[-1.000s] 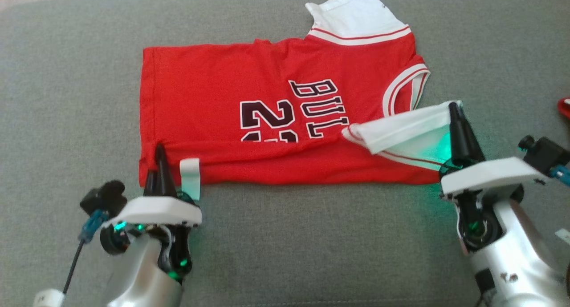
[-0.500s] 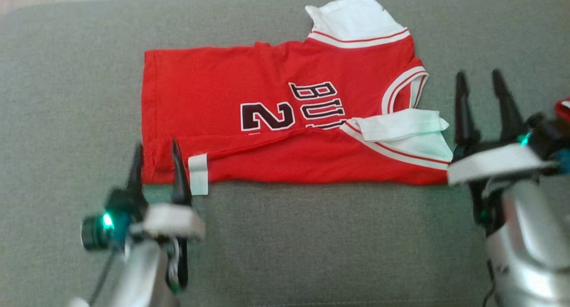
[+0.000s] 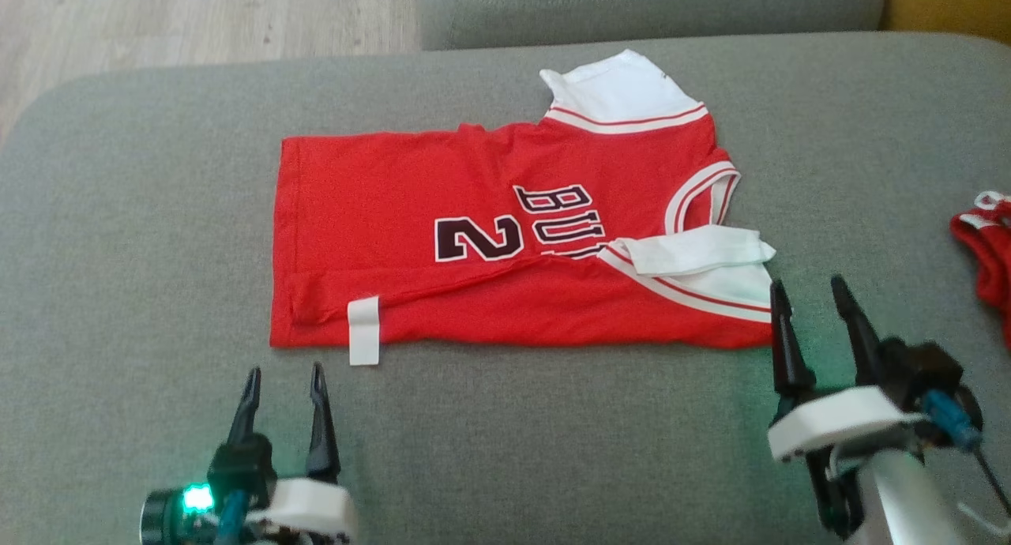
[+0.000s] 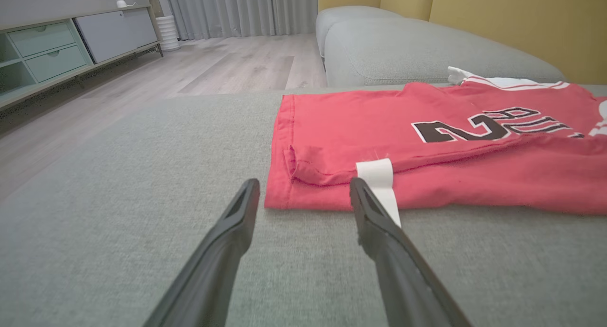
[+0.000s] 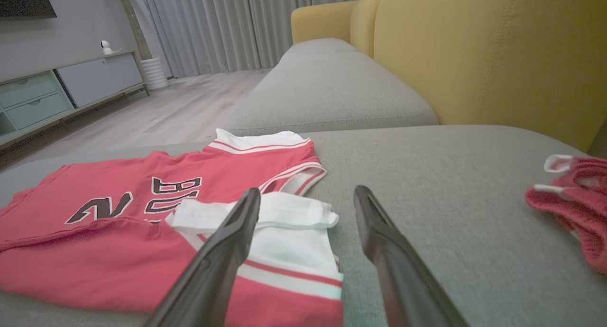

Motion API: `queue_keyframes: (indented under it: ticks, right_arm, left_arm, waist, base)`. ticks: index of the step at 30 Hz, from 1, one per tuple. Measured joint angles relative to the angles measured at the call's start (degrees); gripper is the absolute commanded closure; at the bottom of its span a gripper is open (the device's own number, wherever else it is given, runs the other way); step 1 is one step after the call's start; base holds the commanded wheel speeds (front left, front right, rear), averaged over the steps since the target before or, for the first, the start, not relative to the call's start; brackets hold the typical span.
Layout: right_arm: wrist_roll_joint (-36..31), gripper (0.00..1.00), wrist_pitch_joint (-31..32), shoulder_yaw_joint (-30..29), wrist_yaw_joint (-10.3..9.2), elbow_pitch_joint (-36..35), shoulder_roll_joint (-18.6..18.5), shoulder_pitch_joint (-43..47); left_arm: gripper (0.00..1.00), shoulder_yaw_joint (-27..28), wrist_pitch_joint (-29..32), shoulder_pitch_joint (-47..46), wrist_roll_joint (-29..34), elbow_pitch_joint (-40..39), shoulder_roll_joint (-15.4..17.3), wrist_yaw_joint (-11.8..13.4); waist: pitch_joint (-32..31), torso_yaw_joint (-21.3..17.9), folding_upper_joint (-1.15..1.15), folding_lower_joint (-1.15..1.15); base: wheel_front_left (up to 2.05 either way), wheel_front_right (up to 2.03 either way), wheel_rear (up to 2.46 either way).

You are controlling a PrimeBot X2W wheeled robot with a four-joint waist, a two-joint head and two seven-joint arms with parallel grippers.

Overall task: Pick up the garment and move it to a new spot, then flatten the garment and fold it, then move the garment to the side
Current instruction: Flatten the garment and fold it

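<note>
On the grey cushion (image 3: pixel 553 434), the garment (image 3: pixel 395 205) lies flat, part-folded. Treat it as light, limp and prone to wrinkling. The left gripper (image 3: pixel 284 371) and right gripper (image 3: pixel 807 284) stand apart, empty. Pinch the doubled near edge at its corners.

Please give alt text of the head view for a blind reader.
A red jersey with white sleeves lies on a grey cushion, its near edge folded over. The left gripper and right gripper sit in front of it, both open and empty. Another red garment lies at the right edge.
</note>
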Motion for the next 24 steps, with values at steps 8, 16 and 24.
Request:
queue_keyframes:
  ticks: [8,16,24]
  right_arm:
    - [1.38,0.0,0.0,-0.1,0.0,1.35,0.25,4.37]
    - [2.44,0.0,0.0,0.03,0.0,2.32,0.34,5.27]
    - [1.75,0.0,0.01,-1.8,0.0,8.03,0.41,0.9]
  left_arm:
    - [0.0,0.21,0.0,4.97,0.15,-1.7,0.09,0.01]
    - [0.0,0.15,0.0,6.62,0.08,-3.03,0.18,-0.04]
    - [0.0,-2.31,0.0,6.26,-0.36,-2.79,0.25,-1.05]
  waist:
    - [-2.91,-0.16,0.0,0.0]
    - [-3.44,0.0,0.0,0.01]
    - [-0.69,0.2,0.0,0.01]
  base:
    - [0.0,0.0,0.0]
    - [0.0,0.0,0.0]
    - [0.0,0.0,0.0]
